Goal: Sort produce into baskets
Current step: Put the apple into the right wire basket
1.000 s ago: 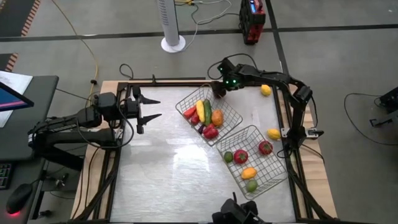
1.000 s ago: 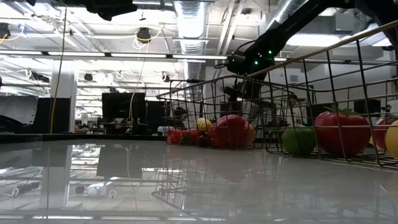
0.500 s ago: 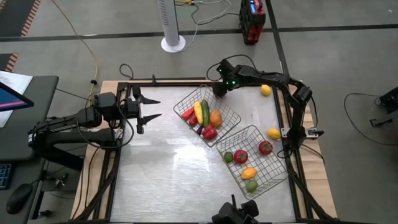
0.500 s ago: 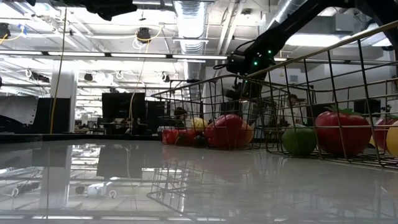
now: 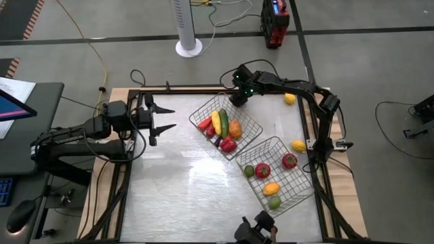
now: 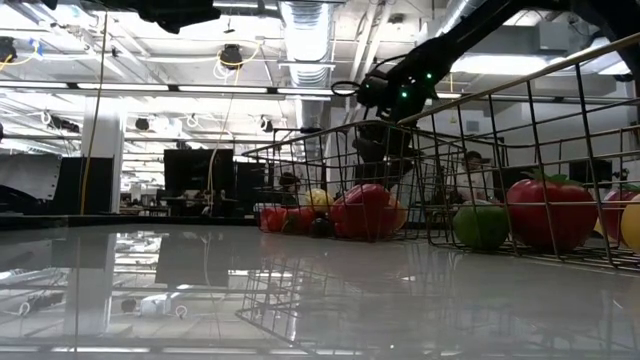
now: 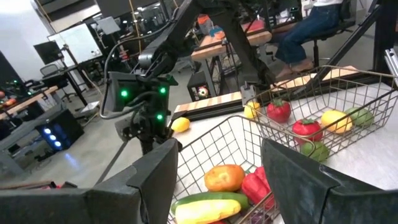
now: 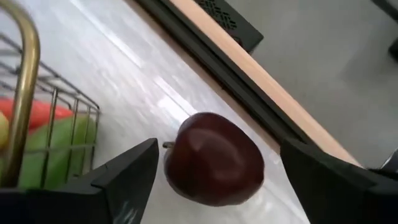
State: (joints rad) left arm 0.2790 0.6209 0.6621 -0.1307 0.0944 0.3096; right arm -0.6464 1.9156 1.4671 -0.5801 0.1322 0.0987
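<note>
A dark red apple [image 8: 214, 158] lies on the white table just outside the far corner of one wire basket [image 5: 252, 122], close to the table's far edge. My right gripper [image 8: 219, 146] hangs over it, open and slanting down, one finger on each side of the apple with a gap on both. In the high view that gripper [image 5: 237, 99] hides the apple. The basket holds red, yellow, green, orange and purple produce [image 5: 224, 129]. A second basket [image 5: 300, 184] nearer the right holds green, red and orange pieces. My left gripper [image 5: 166, 118] waits open at the left, pointing level.
Two yellow lemons lie loose on the table, one [image 5: 290, 98] at the far right and one [image 5: 298, 146] by the right edge. A black frame and a wooden border [image 8: 292, 106] run right behind the apple. The table's middle and near left [image 5: 176, 183] are bare.
My right gripper has drifted a little toward the table's far left and risen slightly above the basket's far corner, and it has rolled about its own pointing line. The nearby basket looks nudged slightly.
</note>
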